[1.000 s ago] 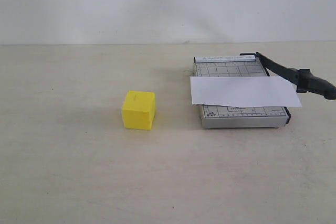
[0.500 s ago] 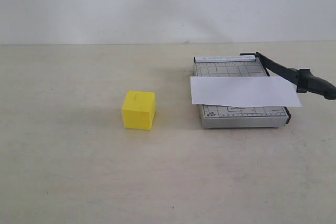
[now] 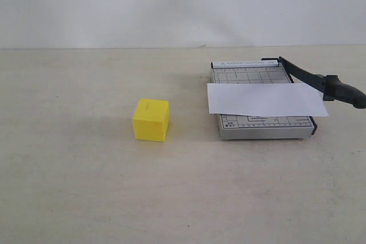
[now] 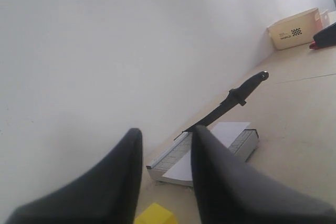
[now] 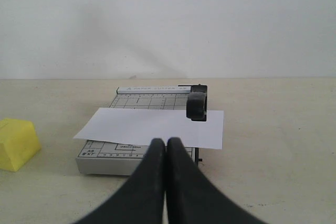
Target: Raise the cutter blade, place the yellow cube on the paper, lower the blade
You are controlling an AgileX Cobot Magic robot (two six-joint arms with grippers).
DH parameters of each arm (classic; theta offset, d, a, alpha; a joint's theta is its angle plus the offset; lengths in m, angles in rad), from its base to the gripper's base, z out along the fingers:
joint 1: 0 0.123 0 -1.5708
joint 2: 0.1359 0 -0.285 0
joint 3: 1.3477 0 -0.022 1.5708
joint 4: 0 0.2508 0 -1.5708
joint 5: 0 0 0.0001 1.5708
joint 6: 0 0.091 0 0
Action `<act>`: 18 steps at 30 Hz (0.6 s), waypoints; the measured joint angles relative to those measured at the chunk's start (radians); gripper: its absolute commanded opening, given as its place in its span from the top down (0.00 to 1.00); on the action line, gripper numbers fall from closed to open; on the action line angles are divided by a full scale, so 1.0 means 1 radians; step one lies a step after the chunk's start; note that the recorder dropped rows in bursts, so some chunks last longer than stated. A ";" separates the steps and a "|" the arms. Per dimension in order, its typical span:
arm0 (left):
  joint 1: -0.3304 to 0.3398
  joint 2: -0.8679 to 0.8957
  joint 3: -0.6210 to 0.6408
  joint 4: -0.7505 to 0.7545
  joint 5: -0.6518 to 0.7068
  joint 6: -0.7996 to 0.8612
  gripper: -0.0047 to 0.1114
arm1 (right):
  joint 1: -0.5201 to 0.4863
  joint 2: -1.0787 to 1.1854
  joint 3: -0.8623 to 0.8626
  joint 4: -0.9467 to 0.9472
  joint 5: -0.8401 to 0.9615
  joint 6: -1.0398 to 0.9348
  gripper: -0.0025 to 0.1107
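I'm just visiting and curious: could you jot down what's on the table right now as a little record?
cutter blade: raised at its hinge
paper: lying across the trimmer base
yellow cube: on the table, apart from the paper
left end effector: open, holding nothing
right end effector: shut, holding nothing

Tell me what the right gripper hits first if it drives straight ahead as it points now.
The shut right gripper would probably meet the paper first, at its near edge over the trimmer base; the cutter blade handle lies beyond. Depth is unclear.
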 measured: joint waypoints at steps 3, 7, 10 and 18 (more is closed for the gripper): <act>0.000 0.000 0.000 -0.033 0.017 0.011 0.70 | 0.000 0.000 0.000 0.000 0.000 0.000 0.98; 0.000 0.000 0.000 -0.055 0.039 0.017 0.70 | 0.000 0.000 0.000 0.000 0.000 0.000 0.98; 0.000 0.000 0.000 -0.055 0.045 0.018 0.70 | 0.000 0.000 0.000 0.000 0.000 0.000 0.98; 0.008 -0.004 0.000 -0.057 0.050 0.019 0.70 | 0.000 0.000 0.000 0.000 -0.002 0.000 0.98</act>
